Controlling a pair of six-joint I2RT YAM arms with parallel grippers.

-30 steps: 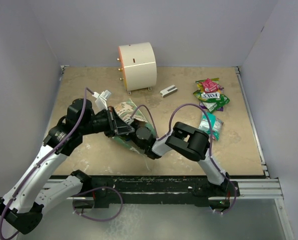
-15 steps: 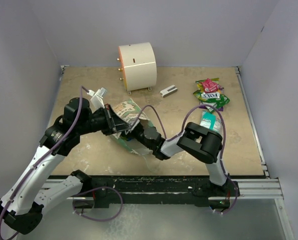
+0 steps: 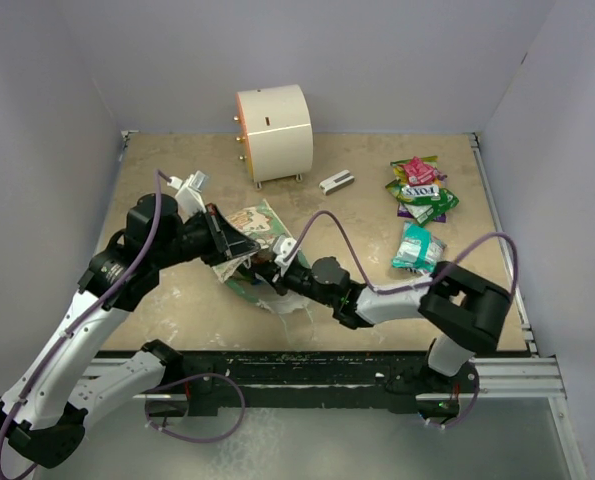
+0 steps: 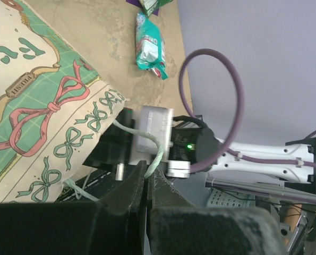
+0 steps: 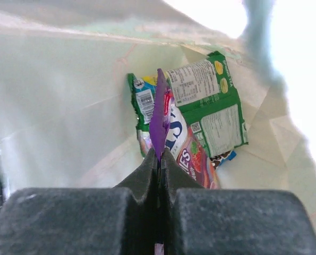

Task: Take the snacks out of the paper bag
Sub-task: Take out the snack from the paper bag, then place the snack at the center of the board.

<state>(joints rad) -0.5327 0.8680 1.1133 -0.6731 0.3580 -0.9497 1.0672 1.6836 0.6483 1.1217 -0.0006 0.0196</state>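
Right gripper (image 5: 159, 155) is deep inside the paper bag (image 5: 62, 101), jaws pinched together on the edge of a purple packet (image 5: 159, 111). Left gripper (image 4: 147, 178) is clamped on a loop handle (image 4: 158, 151), presenting the bag's mouth to the right arm over the table (image 3: 177, 170). So the step in hand looks like pulling one more snack out. Next move, I'd say: draw the right arm straight back through the opening without snagging the paper, then carry the packet to the pile of snacks (image 3: 420, 190) at the far right. A green packet (image 5: 216, 114) and another beneath it lie at the bag's bottom. From above, the right fingers are hidden inside the bag, and how many packets it holds I cannot tell.
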